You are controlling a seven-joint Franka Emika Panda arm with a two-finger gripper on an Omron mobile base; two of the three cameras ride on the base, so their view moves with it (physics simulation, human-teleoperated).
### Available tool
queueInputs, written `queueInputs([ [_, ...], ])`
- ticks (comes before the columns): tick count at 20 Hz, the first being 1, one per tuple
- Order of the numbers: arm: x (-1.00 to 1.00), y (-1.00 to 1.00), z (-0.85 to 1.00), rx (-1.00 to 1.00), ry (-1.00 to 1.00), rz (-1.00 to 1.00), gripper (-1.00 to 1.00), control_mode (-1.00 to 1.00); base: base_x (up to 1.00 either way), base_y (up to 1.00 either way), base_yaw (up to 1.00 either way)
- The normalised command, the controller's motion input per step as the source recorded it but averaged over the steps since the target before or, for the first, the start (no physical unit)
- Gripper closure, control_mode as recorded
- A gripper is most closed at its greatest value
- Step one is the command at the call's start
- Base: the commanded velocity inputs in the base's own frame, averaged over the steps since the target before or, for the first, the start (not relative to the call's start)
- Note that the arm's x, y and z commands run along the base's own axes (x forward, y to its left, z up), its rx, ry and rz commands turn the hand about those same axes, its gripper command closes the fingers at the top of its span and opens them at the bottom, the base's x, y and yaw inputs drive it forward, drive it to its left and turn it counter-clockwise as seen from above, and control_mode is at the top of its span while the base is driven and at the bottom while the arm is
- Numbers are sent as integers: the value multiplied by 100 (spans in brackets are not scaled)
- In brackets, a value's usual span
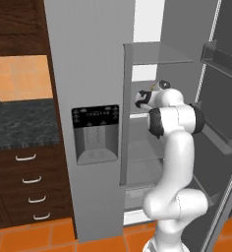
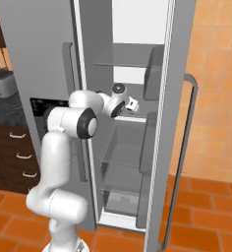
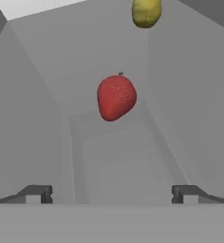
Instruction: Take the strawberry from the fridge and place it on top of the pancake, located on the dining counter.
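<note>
So the arm's reached into the tall grey side-by-side fridge (image 1: 88,74) with its door open, fingers (image 3: 112,194) spread wide, grasping nothing. The small dark-red strawberry (image 3: 116,97) sits mid-shelf dead ahead, a yellowish-olive ball (image 3: 146,12) nearer the shelf's back edge, so looks lined up for the grab

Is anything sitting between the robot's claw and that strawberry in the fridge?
No. In the hand view, only bare grey shelf lies between the open gripper and the strawberry.

strawberry (image 3: 116,97) on fridge (image 1: 88,74) shelf, yellowish fruit (image 3: 146,12) behind it
</note>
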Motion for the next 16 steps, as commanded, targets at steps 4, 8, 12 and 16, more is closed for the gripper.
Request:
queueInputs([
  [4, 0, 0, 0, 0, 0, 0, -100, 100, 40, -14, -2],
  [8, 0, 0, 0, 0, 0, 0, -100, 100, 17, -29, -3],
  [12, 39, -13, 0, 0, 0, -1, -100, -100, 4, -7, -1],
  [16, 63, -2, -3, 0, 0, 0, -100, -100, 0, 0, 0],
])
